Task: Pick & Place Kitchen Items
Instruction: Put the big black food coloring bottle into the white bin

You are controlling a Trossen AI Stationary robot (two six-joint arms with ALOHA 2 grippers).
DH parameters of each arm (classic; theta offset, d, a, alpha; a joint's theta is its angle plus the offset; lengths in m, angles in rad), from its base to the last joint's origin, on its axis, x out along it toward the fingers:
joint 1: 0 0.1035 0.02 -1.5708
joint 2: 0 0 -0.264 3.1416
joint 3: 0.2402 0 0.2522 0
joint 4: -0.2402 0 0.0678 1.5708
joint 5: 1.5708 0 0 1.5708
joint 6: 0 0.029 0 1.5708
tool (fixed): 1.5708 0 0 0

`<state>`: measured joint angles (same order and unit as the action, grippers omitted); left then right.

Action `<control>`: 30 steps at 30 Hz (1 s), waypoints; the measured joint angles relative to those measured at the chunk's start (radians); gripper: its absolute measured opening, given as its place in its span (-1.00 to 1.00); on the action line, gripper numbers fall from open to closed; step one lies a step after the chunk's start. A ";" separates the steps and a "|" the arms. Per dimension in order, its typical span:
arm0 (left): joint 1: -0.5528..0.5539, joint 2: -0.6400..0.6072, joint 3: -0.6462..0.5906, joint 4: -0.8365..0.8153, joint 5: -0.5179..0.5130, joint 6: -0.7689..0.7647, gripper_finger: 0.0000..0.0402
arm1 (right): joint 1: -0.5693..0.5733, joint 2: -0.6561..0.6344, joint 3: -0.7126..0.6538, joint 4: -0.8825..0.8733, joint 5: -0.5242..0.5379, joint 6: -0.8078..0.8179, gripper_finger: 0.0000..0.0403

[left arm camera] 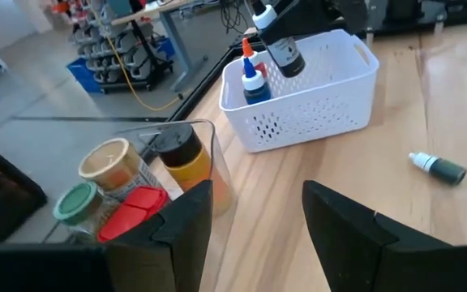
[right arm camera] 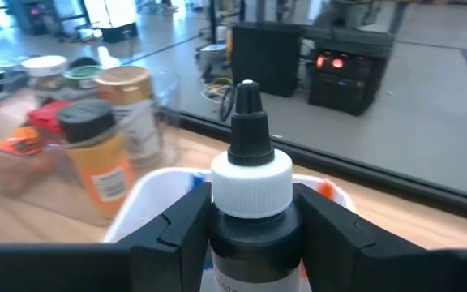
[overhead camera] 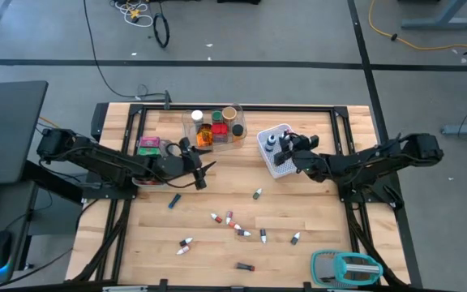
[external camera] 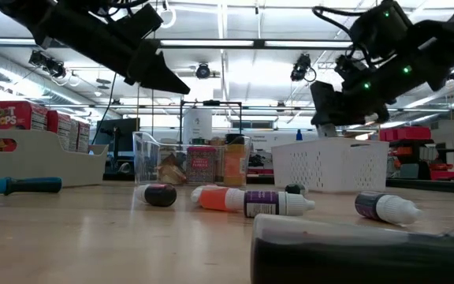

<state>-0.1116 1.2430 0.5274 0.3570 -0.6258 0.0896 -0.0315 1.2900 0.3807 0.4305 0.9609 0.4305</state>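
My right gripper (right arm camera: 250, 207) is shut on a small black bottle (right arm camera: 250, 186) with a white cap and a black tip, over the white mesh basket (overhead camera: 278, 162) at the table's far middle. A blue bottle (left arm camera: 254, 85) stands inside the basket. My left gripper (left arm camera: 254, 203) is open with nothing between its fingers, beside the near side of the clear tray (overhead camera: 215, 130), which holds several jars and an orange packet. Several tiny vials (overhead camera: 235, 224) lie loose on the wood nearer the front. My right gripper pinches the black bottle's body just under the white cap (right arm camera: 250, 231) between its two fingers. The fingers come nearly level from the table's right side. The bottle is lifted clear above the basket (left arm camera: 284, 55), cap end upward and tilted.
A green-and-pink box (overhead camera: 148, 146) lies left of my left gripper. A blue vial (overhead camera: 173, 201) and a green one (overhead camera: 258, 193) lie near the middle. A teal-and-grey gadget (overhead camera: 347, 266) sits at the front right corner. A bin with cereal boxes (external camera: 30, 150) stands at the left.
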 joint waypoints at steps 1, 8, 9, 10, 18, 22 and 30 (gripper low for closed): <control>0.000 0.000 0.000 0.000 0.000 0.010 0.00 | 0.000 0.000 -0.009 0.000 0.009 0.015 -0.20; 0.000 0.000 0.000 0.000 0.000 0.087 0.00 | 0.000 0.000 -0.071 0.000 0.002 0.092 -0.20; 0.000 0.000 0.000 0.000 0.000 0.100 0.00 | 0.000 0.000 -0.079 0.000 -0.011 0.106 -0.20; 0.000 0.000 0.000 0.000 0.000 0.106 0.00 | 0.000 0.000 -0.085 0.000 -0.021 0.121 -0.20; 0.000 0.000 0.000 0.000 -0.001 0.157 0.00 | 0.000 0.000 -0.101 0.001 -0.036 0.135 -0.19; 0.000 0.000 0.000 0.000 0.000 0.160 0.00 | 0.000 0.000 -0.101 0.001 -0.037 0.137 -0.19; 0.000 0.000 0.000 0.000 0.000 0.161 0.00 | 0.000 0.000 -0.101 0.001 -0.063 0.137 -0.19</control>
<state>-0.1116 1.2430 0.5278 0.3568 -0.6262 0.2508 -0.0315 1.2903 0.2794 0.4320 0.8974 0.5674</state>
